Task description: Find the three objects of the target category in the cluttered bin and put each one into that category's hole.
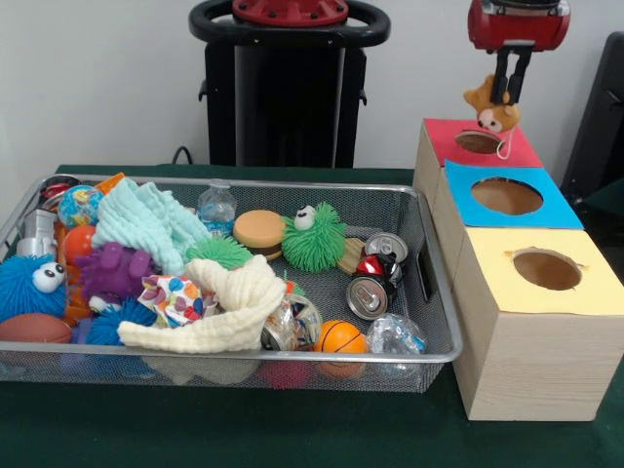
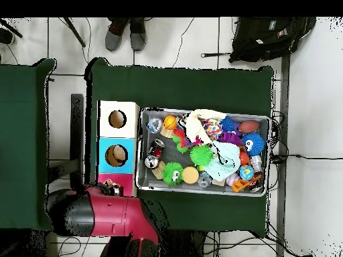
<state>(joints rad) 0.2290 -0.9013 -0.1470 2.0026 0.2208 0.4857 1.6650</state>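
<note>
Green cloth covers the table [image 1: 292, 429], and on it sits the cluttered bin [image 1: 429, 292], a wide wire-mesh basket heaped with towels, cans, balls and spiky toys. Right of the bin runs a row of pale wooden boxes: yellow top [image 1: 585, 283] nearest, blue top [image 1: 556, 205] in the middle, red top [image 1: 458, 132] farthest back. And there's the action, far right. The tool [image 1: 509, 86] comes down from the red arm head [image 1: 517, 24], clenched on a small orange-and-tan plush animal [image 1: 493, 107] that dangles just above the red-topped box. The hole [image 1: 478, 142] lies right below the toy, only slightly to the left in the front view, so the relation that matters is purely vertical: toy over opening, nearly in line. From overhead the arm's bulk covers the lower part of that red box, hole included, so the line-up can't be confirmed there. A small nudge and a release look like all this needs. Back in the bin, no other plush animal stands out plainly; a purple soft toy [image 1: 115, 271] sits at the left, and a green googly-eyed ball [image 1: 314, 237] in the middle is not a target.
</note>
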